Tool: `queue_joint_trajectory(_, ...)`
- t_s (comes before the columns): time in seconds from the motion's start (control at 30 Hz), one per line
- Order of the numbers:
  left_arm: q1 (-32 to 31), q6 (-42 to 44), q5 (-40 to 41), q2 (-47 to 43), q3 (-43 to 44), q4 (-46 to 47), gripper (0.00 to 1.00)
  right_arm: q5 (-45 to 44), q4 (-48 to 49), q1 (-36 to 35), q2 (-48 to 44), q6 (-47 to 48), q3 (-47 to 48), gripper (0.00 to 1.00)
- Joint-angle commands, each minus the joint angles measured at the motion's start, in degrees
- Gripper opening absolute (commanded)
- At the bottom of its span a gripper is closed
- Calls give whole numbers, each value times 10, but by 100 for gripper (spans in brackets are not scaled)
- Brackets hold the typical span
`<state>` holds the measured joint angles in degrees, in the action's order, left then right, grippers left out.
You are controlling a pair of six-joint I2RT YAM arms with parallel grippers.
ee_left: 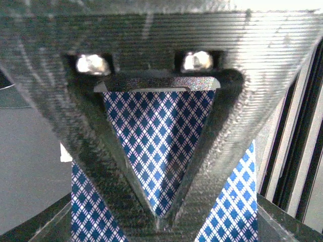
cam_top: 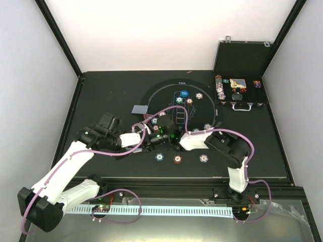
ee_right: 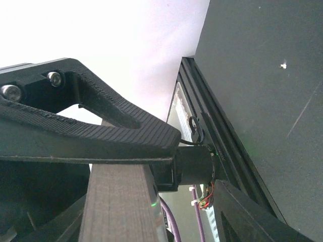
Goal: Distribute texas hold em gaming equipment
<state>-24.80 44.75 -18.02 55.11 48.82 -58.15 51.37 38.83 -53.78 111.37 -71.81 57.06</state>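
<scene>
White panel walls [cam_top: 151,35] enclose the bay at rear, left and right of frame. Black frame posts [cam_top: 59,40] descend from both upper corners. Matte black table [cam_top: 101,96] occupies centre frame. Pale slotted strip [cam_top: 166,209] crosses the bottom. Lighting even and diffuse.

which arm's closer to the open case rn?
Right. The right tool hangs over the mat, front-left of the case; the left tool, gripping cards, sits even farther left.

We see a black surface [cam_top: 101,96] mid-frame. On it lie a round mat [cam_top: 209,108], an open case [cam_top: 242,58] at upper right, a card [cam_top: 139,109] just left of the mat, and three chips [cam_top: 177,159] at its lower edge.
</scene>
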Motion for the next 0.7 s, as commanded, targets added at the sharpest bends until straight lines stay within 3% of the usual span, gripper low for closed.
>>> queue_joint_trajectory(0.0, 3, 1, -12, -10, 38, -12, 7, 3, 17, 13, -1, 6, -20, 54)
queue_joint_trajectory(0.67, 3, 4, -9, -17, 34, -10, 7, -3, -66, 44, -62, 65, -56, 40)
